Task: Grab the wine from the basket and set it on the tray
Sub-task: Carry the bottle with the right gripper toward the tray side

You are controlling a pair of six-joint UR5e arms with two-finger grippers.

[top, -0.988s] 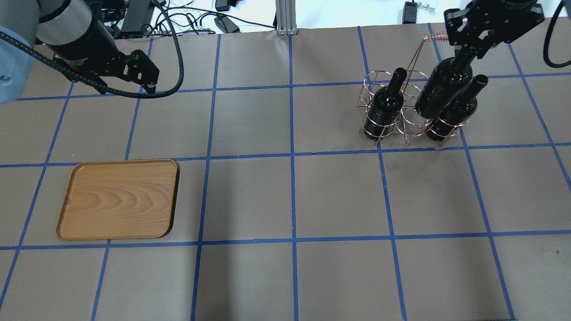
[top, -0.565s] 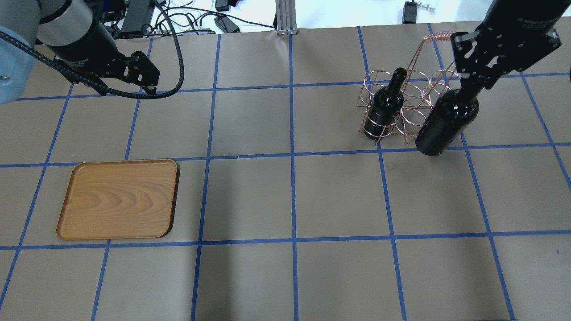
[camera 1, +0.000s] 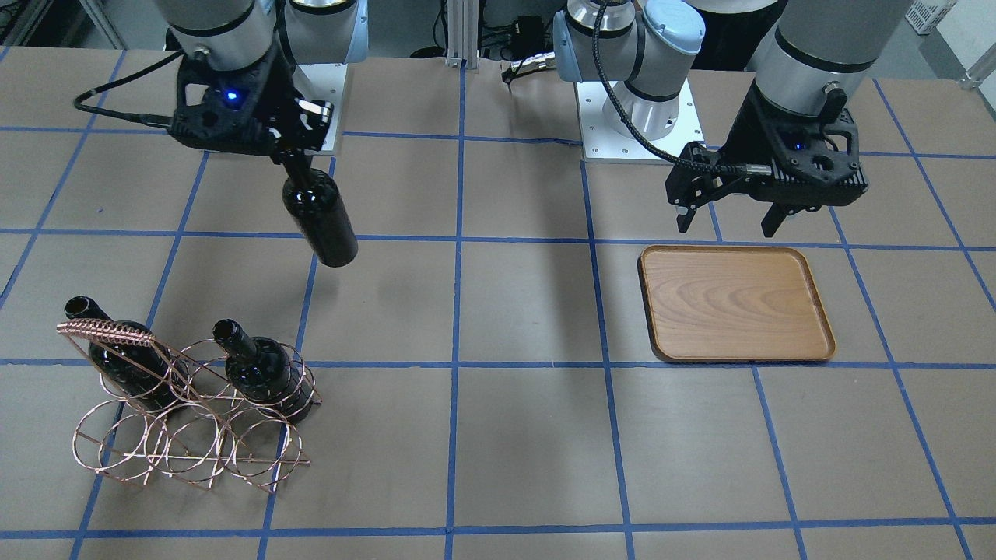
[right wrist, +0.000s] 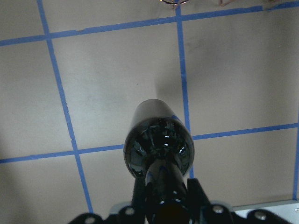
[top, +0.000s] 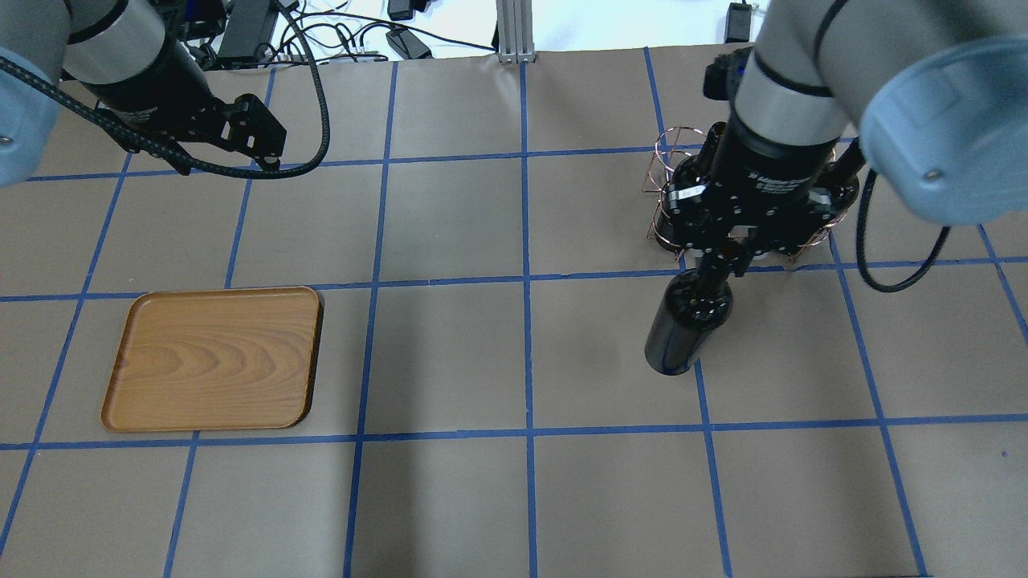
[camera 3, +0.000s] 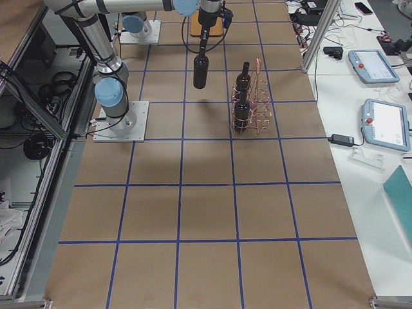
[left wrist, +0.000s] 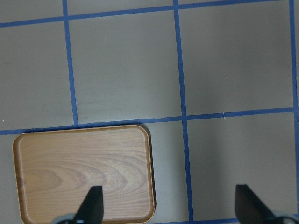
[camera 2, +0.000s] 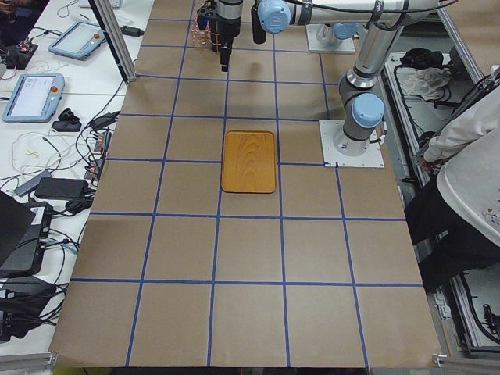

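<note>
My right gripper (top: pixel 727 261) is shut on the neck of a near-black wine bottle (top: pixel 683 329). The bottle hangs in the air above the table, clear of the basket, and shows in the front view (camera 1: pixel 320 218) and the right wrist view (right wrist: pixel 159 144). The copper wire basket (camera 1: pixel 194 447) stands beyond it and still holds two bottles (camera 1: pixel 124 365) (camera 1: pixel 261 369). The arm partly hides the basket in the overhead view (top: pixel 660 152). The wooden tray (top: pixel 213 357) lies empty at the far left. My left gripper (camera 1: pixel 727 222) is open and empty, hovering by the tray's (left wrist: pixel 79 172) far edge.
Blue tape lines grid the brown table cover. An aluminium post (top: pixel 510 32) and loose cables (top: pixel 337 36) lie at the table's back edge. Teach pendants (camera 3: pixel 373 64) sit on a side bench. A person (camera 2: pixel 469 180) stands beside the robot bases.
My right gripper has carried the bottle away from the basket, towards the table's near side and leftwards in the overhead view. The left arm has barely moved.
</note>
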